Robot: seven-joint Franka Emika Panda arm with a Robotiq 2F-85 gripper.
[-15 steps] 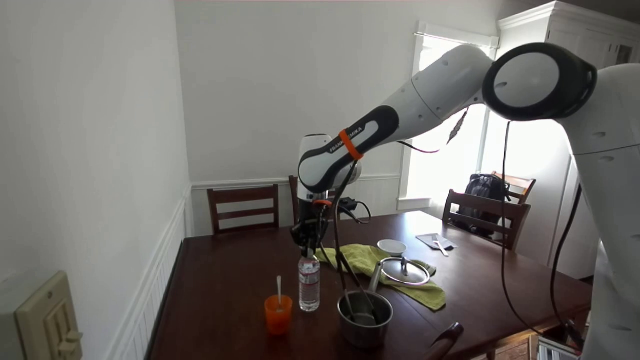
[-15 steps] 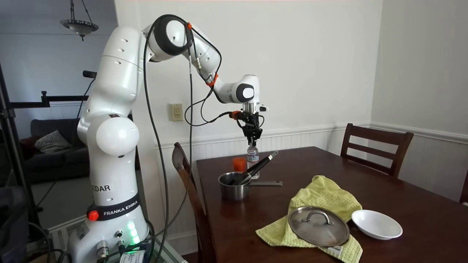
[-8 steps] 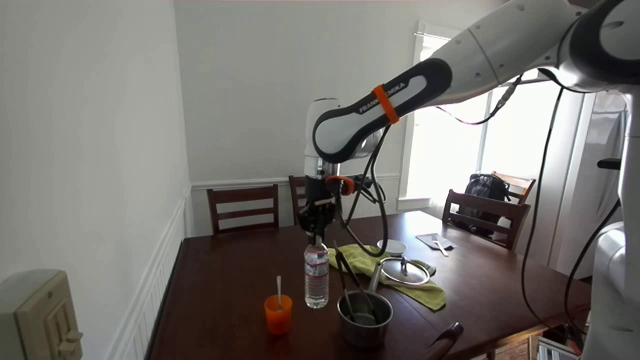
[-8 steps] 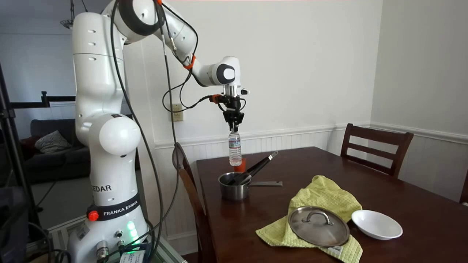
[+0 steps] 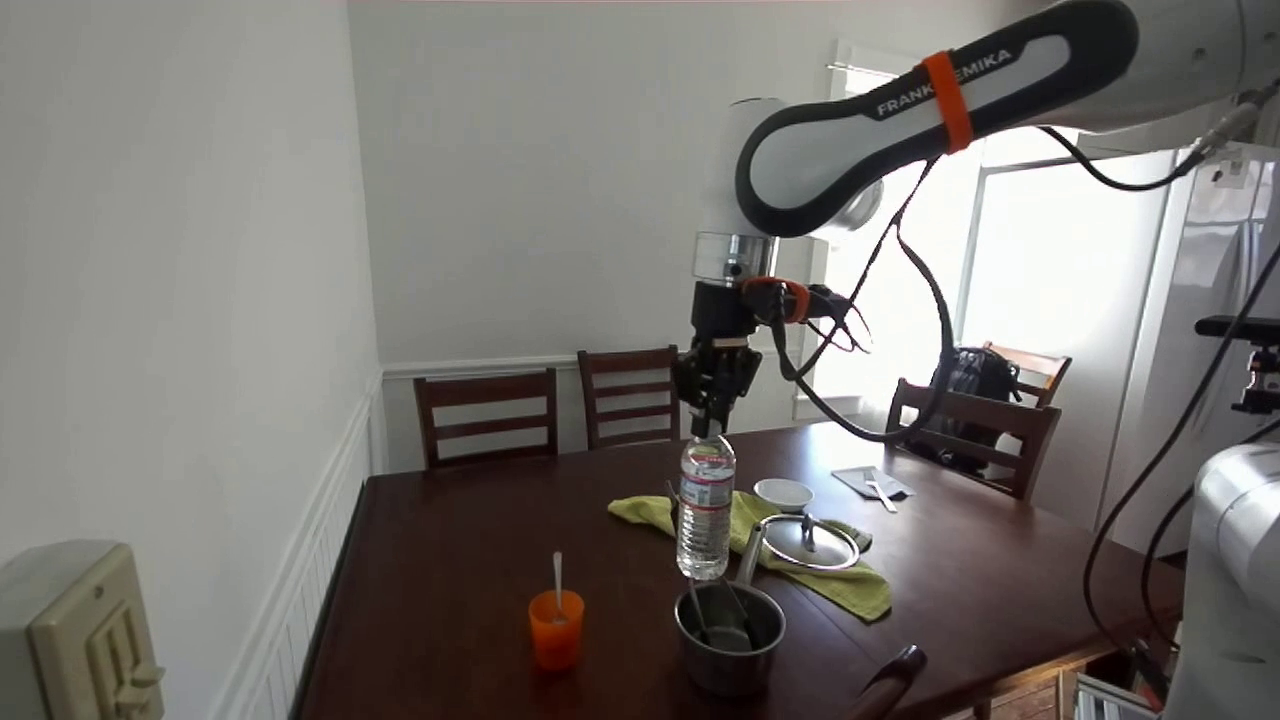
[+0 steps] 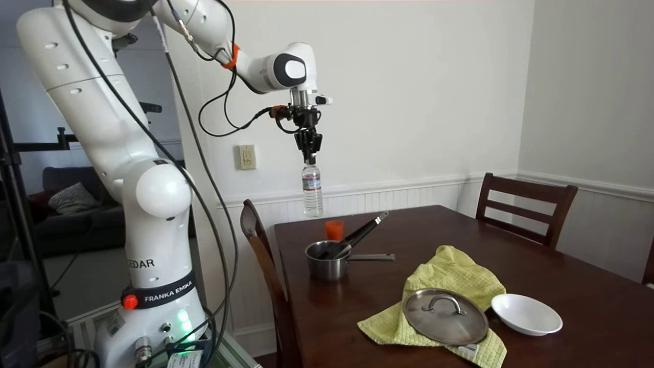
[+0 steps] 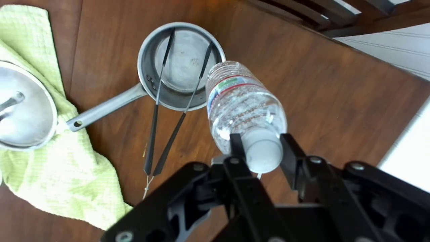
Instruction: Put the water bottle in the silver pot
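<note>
My gripper (image 7: 262, 143) is shut on the white cap of the water bottle (image 7: 243, 104), with a finger on each side. The bottle hangs upright in the air, seen in both exterior views (image 5: 706, 510) (image 6: 312, 191). The silver pot (image 6: 327, 268) stands on the table below it, with black-handled tongs (image 6: 352, 240) leaning in it and sticking out. In the wrist view the bottle's lower end overlaps the rim of the pot (image 7: 183, 64). In an exterior view the bottle's base is just above the rim of the pot (image 5: 725, 665).
An orange cup (image 5: 557, 640) with a utensil stands beside the pot. A green towel (image 6: 460, 271) with a metal lid (image 6: 444, 324) on it and a white bowl (image 6: 526, 314) lie on the table. The pot's handle (image 7: 105, 107) points toward the towel. A wooden chair (image 6: 263, 245) stands at the table edge.
My gripper has lifted the bottle off the table and carried it upward and toward the robot's base, closer to the pot. The pot, tongs and cup have not moved.
</note>
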